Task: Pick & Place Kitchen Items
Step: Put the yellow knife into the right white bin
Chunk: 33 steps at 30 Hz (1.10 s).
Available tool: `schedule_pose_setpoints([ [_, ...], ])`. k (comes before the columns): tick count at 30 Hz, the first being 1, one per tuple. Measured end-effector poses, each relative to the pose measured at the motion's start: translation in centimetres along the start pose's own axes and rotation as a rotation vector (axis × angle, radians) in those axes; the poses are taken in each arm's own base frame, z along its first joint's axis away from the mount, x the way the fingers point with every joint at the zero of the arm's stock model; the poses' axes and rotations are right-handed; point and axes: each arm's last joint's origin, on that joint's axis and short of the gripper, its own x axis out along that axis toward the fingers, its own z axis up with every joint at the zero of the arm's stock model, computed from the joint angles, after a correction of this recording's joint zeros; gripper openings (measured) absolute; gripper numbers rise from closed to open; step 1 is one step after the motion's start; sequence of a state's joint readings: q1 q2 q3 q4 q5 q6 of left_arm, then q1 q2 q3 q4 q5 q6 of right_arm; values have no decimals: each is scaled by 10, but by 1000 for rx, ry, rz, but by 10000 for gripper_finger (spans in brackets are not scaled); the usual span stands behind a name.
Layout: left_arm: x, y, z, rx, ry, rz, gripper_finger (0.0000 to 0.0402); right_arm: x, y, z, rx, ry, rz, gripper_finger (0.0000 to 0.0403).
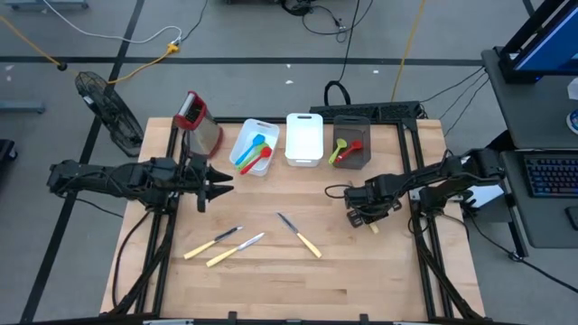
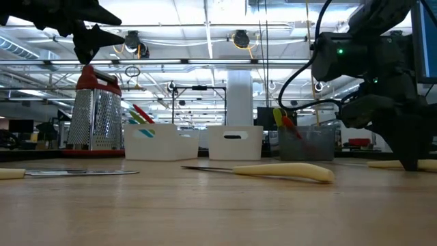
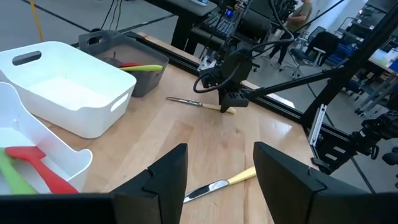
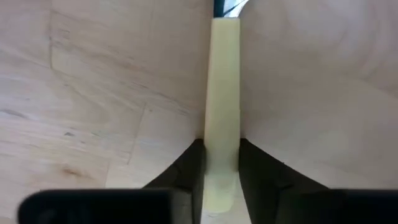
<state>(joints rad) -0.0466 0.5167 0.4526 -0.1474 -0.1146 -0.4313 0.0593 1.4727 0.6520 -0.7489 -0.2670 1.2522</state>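
My right gripper (image 1: 368, 219) points down at the table's right part, shut on a pale-yellow-handled knife (image 4: 222, 74) that lies flat on the wood. Three more such knives (image 1: 300, 235) (image 1: 237, 250) (image 1: 212, 244) lie in the table's middle. Blue, green and red plastic utensils (image 1: 256, 152) rest in a white bin (image 1: 242, 137). A green and a red one (image 1: 344, 150) lean in the dark grey bin (image 1: 360, 162). My left gripper (image 3: 221, 155) hangs open above the table's left part, touching nothing. My right gripper pinches the knife's yellow handle (image 4: 222, 124) near its free end, one finger (image 4: 191, 168) on each long side. It comes from above, pointing down, with the fingers set across the knife. The knife lies flat on the table, its blade (image 3: 183, 101) pointing away.
A red-topped metal grater (image 1: 197, 122) stands at the far left corner, next to the bins. A second white bin (image 1: 304, 138) sits between the other two. Cables run along the far edge (image 1: 370, 110). Bare wood lies along the near edge (image 1: 289, 289).
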Motion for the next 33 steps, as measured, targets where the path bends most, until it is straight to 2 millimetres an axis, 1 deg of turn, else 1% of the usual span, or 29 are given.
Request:
schedule_pose_setpoints([
  [1,0,0,0,0,0,0,186,0,0,0,6,1,0,65],
  [8,0,0,0,-3,-2,-1,186,-2,2,0,12,-1,13,64],
  [16,0,-1,2,-2,-20,-9,186,-22,7,-5,-23,-45,142,64],
  [23,0,-1,2,-1,-22,-11,186,-45,14,-9,-85,-104,362,64],
  [28,0,-1,2,-4,-23,-11,186,-61,30,-10,-184,-150,593,64],
  [33,0,-1,2,-7,-22,-11,187,-83,52,-11,-339,-209,903,64],
])
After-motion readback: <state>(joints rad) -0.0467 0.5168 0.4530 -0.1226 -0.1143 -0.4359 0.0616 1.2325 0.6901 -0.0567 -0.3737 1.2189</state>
